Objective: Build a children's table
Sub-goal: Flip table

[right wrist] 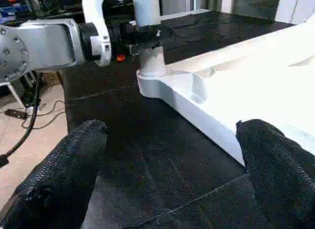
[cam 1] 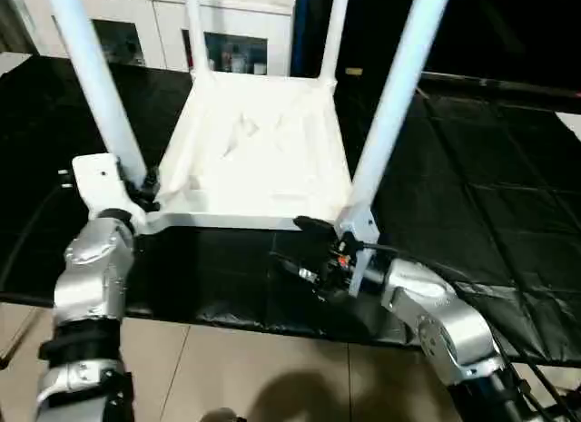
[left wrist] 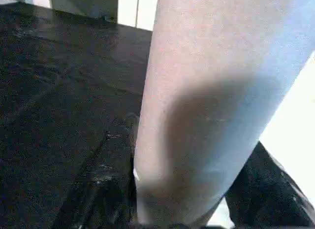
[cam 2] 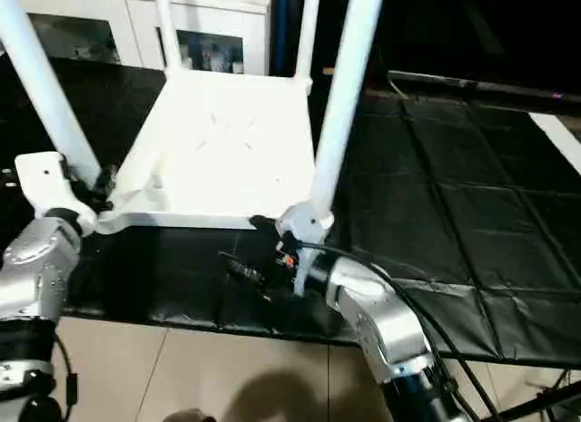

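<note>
The children's table (cam 1: 259, 141) lies upside down on a black mat (cam 1: 472, 177), its white legs standing up at the corners. My left gripper (cam 1: 145, 191) is shut around the base of the near-left leg (cam 1: 95, 86); the right wrist view shows its black fingers (right wrist: 147, 34) clasping that leg. In the left wrist view the leg (left wrist: 211, 91) is very close. My right gripper (right wrist: 167, 165) stands wide open just in front of the table's near edge, beside the near-right leg (cam 1: 395, 95), with nothing between its fingers (right wrist: 59, 175).
A white glass-door cabinet (cam 1: 227, 41) stands behind the mat. The mat's front edge drops to a tiled floor (cam 1: 254, 377) right below my arms. Cables (right wrist: 24, 120) trail on the floor to the left.
</note>
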`<state>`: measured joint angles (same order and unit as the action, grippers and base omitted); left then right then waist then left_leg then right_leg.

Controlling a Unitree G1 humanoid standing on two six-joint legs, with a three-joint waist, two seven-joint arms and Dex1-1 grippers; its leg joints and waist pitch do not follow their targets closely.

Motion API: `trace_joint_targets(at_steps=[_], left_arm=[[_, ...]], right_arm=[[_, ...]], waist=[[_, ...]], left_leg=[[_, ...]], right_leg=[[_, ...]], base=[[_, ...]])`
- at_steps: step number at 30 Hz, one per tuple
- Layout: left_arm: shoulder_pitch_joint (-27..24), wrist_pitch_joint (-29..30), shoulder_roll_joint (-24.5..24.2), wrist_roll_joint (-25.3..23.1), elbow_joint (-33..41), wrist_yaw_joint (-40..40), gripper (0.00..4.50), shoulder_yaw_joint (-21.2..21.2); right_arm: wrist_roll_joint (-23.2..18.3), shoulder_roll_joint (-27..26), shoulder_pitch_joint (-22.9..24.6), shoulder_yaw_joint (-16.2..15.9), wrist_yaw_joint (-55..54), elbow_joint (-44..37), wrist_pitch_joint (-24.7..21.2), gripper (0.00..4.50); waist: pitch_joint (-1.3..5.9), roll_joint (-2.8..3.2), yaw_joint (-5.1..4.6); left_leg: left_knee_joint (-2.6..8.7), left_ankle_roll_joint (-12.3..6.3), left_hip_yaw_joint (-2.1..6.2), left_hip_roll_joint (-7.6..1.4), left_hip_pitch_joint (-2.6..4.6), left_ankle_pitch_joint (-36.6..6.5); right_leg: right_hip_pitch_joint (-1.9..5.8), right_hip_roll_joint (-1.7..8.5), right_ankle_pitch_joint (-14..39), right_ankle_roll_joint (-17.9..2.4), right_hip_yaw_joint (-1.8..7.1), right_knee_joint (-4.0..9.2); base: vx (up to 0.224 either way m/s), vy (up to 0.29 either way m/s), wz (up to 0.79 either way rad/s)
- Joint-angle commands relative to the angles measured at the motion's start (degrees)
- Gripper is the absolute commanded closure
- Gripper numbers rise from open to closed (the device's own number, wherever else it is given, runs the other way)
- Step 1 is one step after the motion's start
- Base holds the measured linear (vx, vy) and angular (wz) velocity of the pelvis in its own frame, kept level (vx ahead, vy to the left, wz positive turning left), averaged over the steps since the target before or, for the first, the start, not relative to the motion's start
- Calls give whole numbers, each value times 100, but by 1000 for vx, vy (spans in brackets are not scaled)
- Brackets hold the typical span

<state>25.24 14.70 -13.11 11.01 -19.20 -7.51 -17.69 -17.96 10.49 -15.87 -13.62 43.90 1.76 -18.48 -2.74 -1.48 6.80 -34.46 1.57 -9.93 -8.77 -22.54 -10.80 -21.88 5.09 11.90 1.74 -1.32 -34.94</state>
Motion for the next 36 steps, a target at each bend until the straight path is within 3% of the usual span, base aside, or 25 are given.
trace_joint_targets(at_steps=[1,3,7,8,11,15,19,22,28,33,34,36], left_arm=[[-35,266,380,506,221,20,234,82],[-22,429,535,730,300,116,234,-59],[72,766,842,1165,402,354,234,-398],[104,836,912,1266,403,404,234,-463],[145,1139,1235,1621,611,611,234,-644],[-19,1313,1412,1503,973,609,234,-448],[-57,1385,1381,1372,1103,582,239,-341],[-18,1417,1327,1371,1117,598,239,-348],[-9,1516,1333,1409,1196,627,239,-345],[-7,1629,1276,1414,1228,574,239,-240],[-7,1629,1276,1414,1228,574,239,-240],[10,1684,1235,1401,1230,529,239,-204]], right_arm=[[-96,32,-81,113,91,168,-39,0],[-99,21,-168,102,67,233,-176,0],[28,-99,-385,134,-268,461,-417,0],[15,-183,-446,215,-422,556,-478,0],[-63,-539,-703,658,-1192,1049,-616,0],[-210,-755,-868,970,-1647,1377,-825,0],[-355,-1001,-1066,1254,-1928,1673,-760,0],[-425,-1164,-1237,1438,-2030,1981,-696,0],[-394,-1357,-1710,1856,-2702,2880,-349,0],[-1252,-1796,-2396,2667,-2361,3713,156,0],[-1252,-1796,-2396,2667,-2361,3713,156,0],[-1775,-1966,-2743,3163,-2262,4061,348,0]], waist=[[359,98,-27],[351,130,-23],[339,100,-32],[341,67,-34],[348,83,-19],[353,112,-13],[370,91,-22],[367,94,-27],[375,134,-41],[384,159,-68],[384,157,-82],[399,159,-73]], left_leg=[[504,126,164,-408,173,-1224],[501,119,160,-400,178,-1238],[491,46,149,-381,150,-1146],[477,2,138,-377,141,-1053],[456,-45,118,-370,144,-859],[488,34,118,-396,165,-1013],[475,-48,114,-383,135,-792],[478,-53,106,-382,131,-736],[489,131,88,-387,154,-821],[506,116,108,-393,124,-937],[500,91,102,-390,120,-911],[478,1,99,-397,126,-734]], right_leg=[[173,322,-258,-1291,149,272],[160,319,-133,-1308,151,285],[173,332,118,-1307,154,316],[173,337,153,-1331,159,317],[141,339,243,-1446,158,311],[126,315,348,-1384,138,323],[148,325,-7,-1255,123,301],[149,327,22,-1199,110,307],[127,318,61,-1220,95,299],[162,332,-61,-1234,79,275],[162,332,-119,-1251,83,271],[169,340,-322,-1304,71,250]], base=[[0,0,0],[0,0,0],[0,0,0],[0,0,0],[0,0,0],[0,0,0],[0,0,0],[0,0,0],[0,0,0],[0,0,0],[0,0,0],[0,0,0]])
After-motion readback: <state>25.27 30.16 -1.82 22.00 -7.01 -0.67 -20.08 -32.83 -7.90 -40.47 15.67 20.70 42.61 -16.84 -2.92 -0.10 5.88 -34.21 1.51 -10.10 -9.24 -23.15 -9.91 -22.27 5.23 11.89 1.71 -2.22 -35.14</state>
